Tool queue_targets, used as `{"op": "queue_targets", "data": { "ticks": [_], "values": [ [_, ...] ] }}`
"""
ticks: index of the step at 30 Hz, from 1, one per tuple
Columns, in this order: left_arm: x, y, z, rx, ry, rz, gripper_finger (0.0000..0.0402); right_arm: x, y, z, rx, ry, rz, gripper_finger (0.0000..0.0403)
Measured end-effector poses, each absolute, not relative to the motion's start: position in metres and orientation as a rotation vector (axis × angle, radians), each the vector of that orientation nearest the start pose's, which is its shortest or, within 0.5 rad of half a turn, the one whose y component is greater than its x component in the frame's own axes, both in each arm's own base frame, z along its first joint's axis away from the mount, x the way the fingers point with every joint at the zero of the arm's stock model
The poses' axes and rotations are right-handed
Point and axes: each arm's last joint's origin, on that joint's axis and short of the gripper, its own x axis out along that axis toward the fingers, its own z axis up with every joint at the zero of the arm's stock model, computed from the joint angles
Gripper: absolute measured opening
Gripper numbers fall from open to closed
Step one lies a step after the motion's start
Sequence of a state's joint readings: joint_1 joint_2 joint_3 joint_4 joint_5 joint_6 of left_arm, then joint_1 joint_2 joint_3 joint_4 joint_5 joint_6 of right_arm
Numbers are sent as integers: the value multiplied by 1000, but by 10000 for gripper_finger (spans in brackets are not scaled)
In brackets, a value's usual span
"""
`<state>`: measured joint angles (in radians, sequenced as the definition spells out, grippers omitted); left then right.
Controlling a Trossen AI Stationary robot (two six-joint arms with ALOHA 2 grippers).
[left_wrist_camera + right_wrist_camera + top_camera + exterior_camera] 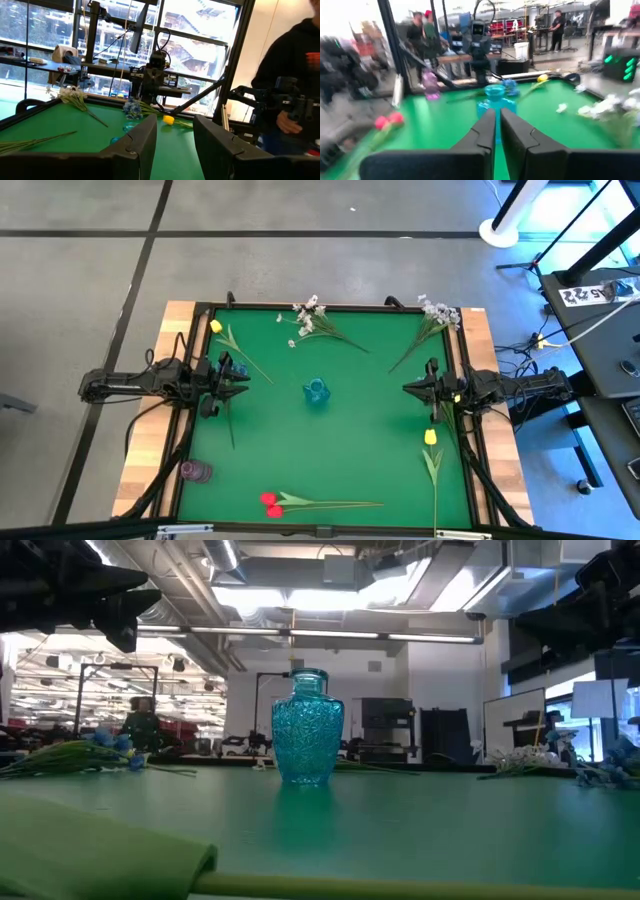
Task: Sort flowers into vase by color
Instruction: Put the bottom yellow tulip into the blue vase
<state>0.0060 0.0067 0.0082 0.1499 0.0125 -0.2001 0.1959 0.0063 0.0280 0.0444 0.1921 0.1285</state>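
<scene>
Green felt-like mat (330,450) spread flat inside a dark frame, on a table with pale wooden slats (148,450) at both sides. At the mat's centre, upright, a blue glass vase (316,392) with a knobbly cut pattern, bulbous body and narrow neck; no stems in it. Scattered round the edges, all lying flat on long thin green stems: a yellow tulip (216,327) at the far left corner, white blossom spray (308,312) at the far middle, pale blue-white bunch (440,313) at the far right corner, second yellow tulip (430,437) along the right edge, two red tulips (270,504) at the near edge. Small purple glass vase (195,471) near the left front corner. Left gripper (243,380) hovering left of the blue vase, dark fingers parted, holding nothing. Right gripper (408,387) hovering right of it, fingers nearly pressed together, empty.
</scene>
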Motion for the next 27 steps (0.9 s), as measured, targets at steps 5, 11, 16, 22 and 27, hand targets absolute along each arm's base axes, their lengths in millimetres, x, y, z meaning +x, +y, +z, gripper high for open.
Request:
{"op": "queue_targets", "data": {
  "ticks": [5,11,16,22,27],
  "values": [
    [97,0,180,-198,-150,-21,125,96,15,178,424,-59,62,28],
    [97,0,180,-198,-150,-22,125,109,18,193,380,52,48,28],
    [97,0,180,-198,-150,-22,125,127,21,209,330,314,-27,28],
    [97,0,180,-198,-150,-22,125,154,35,233,570,694,-233,13],
    [97,0,180,-198,-150,-21,125,184,63,249,886,913,-465,12]
  ]
}}
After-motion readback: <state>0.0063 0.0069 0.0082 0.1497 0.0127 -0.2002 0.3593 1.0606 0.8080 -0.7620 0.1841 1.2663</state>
